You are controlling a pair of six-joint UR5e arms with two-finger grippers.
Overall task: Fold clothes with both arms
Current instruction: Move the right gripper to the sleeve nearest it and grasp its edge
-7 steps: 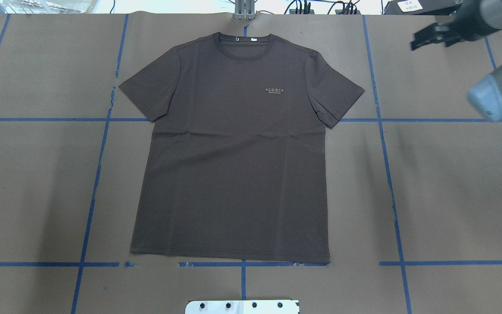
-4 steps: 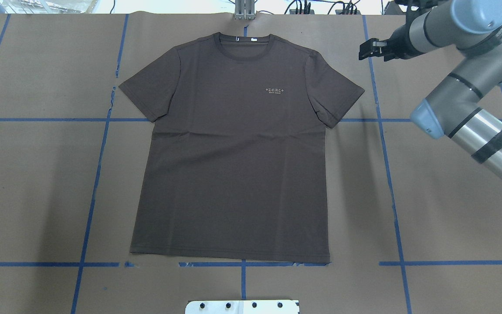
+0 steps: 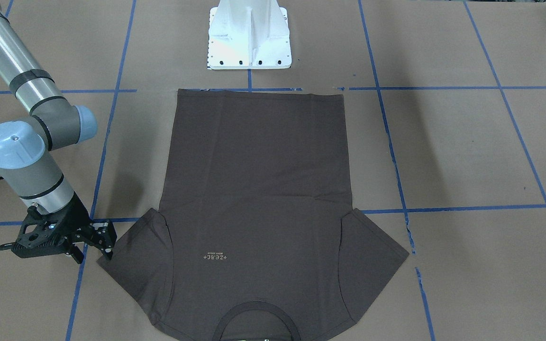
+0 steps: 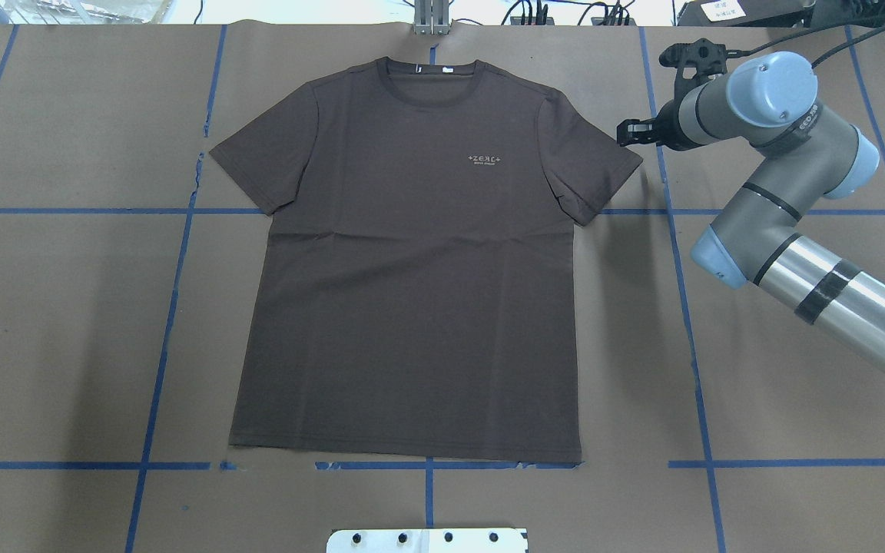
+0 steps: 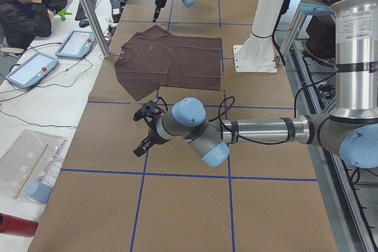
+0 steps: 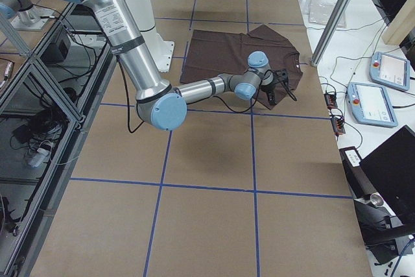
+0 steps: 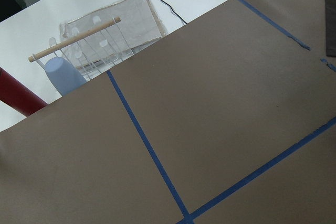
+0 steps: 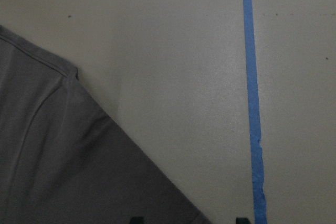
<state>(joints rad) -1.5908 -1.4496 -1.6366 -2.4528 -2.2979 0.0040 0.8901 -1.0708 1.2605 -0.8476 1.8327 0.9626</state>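
Observation:
The dark brown T-shirt lies flat and face up on the brown paper, collar at the far side, with a pale chest logo. My right gripper hangs open just outside the shirt's right sleeve, holding nothing. The front-facing view puts that gripper beside the sleeve's edge. In the right wrist view the sleeve corner fills the lower left, and two fingertips stand wide apart at the bottom edge. My left gripper appears only in the exterior left view, over bare paper short of the shirt; it holds nothing, but I cannot tell whether it is open or closed.
Blue tape lines grid the paper. The white base pedestal stands by the shirt's hem. A person sits beyond the far table edge with tablets. A clear rack with a blue cup sits off the paper's end.
My right arm has swung in from the far right, carrying its gripper leftward and nearer, down to the right sleeve's edge. The shirt has not moved.

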